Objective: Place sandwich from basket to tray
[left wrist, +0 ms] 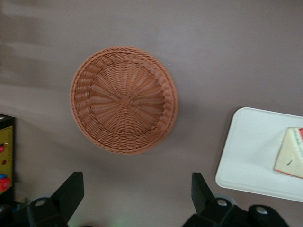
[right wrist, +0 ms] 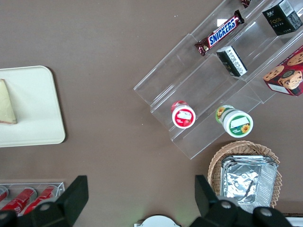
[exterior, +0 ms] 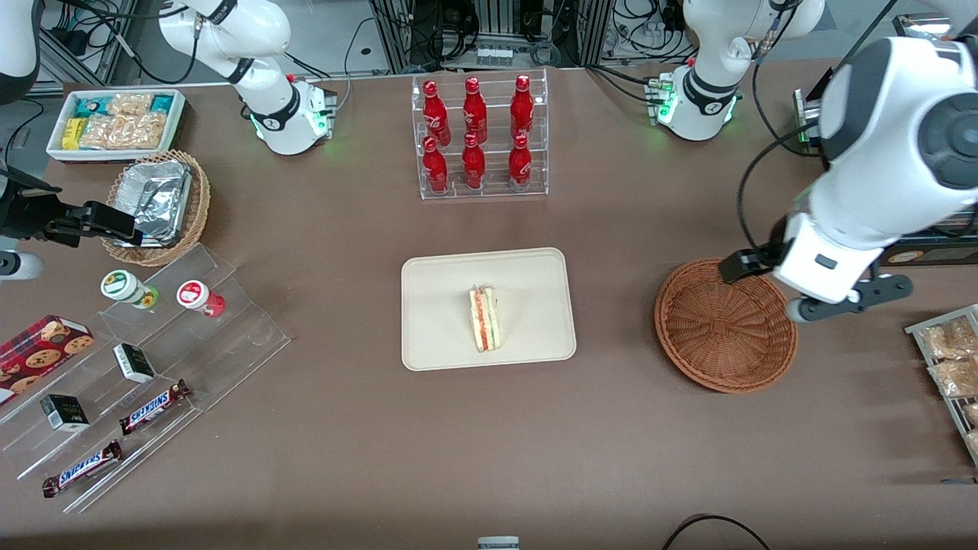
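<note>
The sandwich [exterior: 484, 319] lies on the cream tray [exterior: 435, 336] in the middle of the table, standing on edge with its red-orange filling showing. A corner of it also shows in the left wrist view [left wrist: 291, 151], on the tray [left wrist: 246, 161]. The reddish-brown wicker basket [exterior: 722, 325] is empty and stands beside the tray, toward the working arm's end; it also shows in the left wrist view [left wrist: 124, 100]. My left gripper [left wrist: 135, 191] is open and empty. It hangs high over the basket's rim [exterior: 802, 286], well away from the sandwich.
A clear rack of red bottles [exterior: 480, 137] stands farther from the camera than the tray. A rack of bagged snacks [exterior: 951, 367] lies at the working arm's end. A clear stepped shelf [exterior: 145, 367] with snacks, a tan basket [exterior: 198, 220] and a white bin [exterior: 114, 122] lie toward the parked arm's end.
</note>
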You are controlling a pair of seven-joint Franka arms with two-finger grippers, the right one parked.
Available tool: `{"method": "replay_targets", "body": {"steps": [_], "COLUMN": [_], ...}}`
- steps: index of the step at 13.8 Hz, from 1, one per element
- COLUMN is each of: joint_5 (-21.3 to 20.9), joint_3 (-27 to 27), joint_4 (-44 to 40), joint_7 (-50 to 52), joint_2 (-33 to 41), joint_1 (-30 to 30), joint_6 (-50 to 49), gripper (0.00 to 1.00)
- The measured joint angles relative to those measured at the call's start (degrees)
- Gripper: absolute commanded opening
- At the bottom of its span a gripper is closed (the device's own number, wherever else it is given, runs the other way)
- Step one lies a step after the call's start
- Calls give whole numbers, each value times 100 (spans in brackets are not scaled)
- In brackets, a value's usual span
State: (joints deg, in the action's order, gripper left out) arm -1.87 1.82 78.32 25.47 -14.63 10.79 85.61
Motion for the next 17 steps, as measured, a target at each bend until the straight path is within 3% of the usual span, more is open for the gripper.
{"method": "replay_targets", "body": {"steps": [3, 8, 11, 17], "joint_5": [0, 0, 1, 1], "joint_3": [1, 3, 2, 24], "joint_4": [460, 1770, 1929, 1814], "joint_7": [-506, -1268, -1754, -1799], "joint_2": [249, 1315, 1584, 1556], "joint_1": [-278, -648, -849, -858], "joint_6": [111, 681, 687, 689], "gripper": [100, 100, 100, 100]}}
